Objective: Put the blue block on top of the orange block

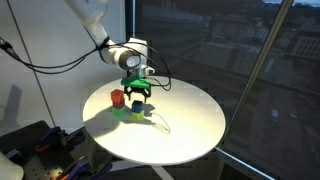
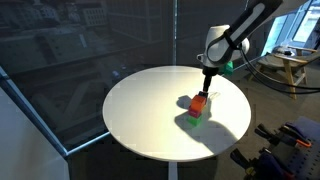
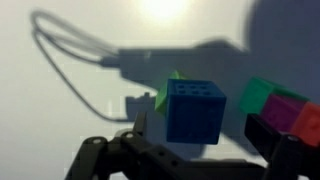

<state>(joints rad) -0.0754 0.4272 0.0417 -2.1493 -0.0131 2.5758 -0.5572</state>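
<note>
The blue block (image 3: pixel 195 110) fills the middle of the wrist view, between my gripper's (image 3: pixel 200 130) two fingers with a gap on each side. The gripper is open. In an exterior view the blue block (image 1: pixel 138 107) sits just below the gripper (image 1: pixel 138 92) on a yellow-green cube on the round white table (image 1: pixel 190 125). The orange block (image 1: pixel 117 98) stands close beside it, apparently on a magenta cube. The orange block also shows in the other exterior view (image 2: pixel 199 102) and at the right edge of the wrist view (image 3: pixel 292 112).
The yellow-green cube (image 3: pixel 171 88) peeks out from under the blue block. A green cube (image 3: pixel 262 95) lies under the magenta cube. Cables hang from the arm and cast shadows on the table. Dark windows stand behind the table, and equipment sits beside it.
</note>
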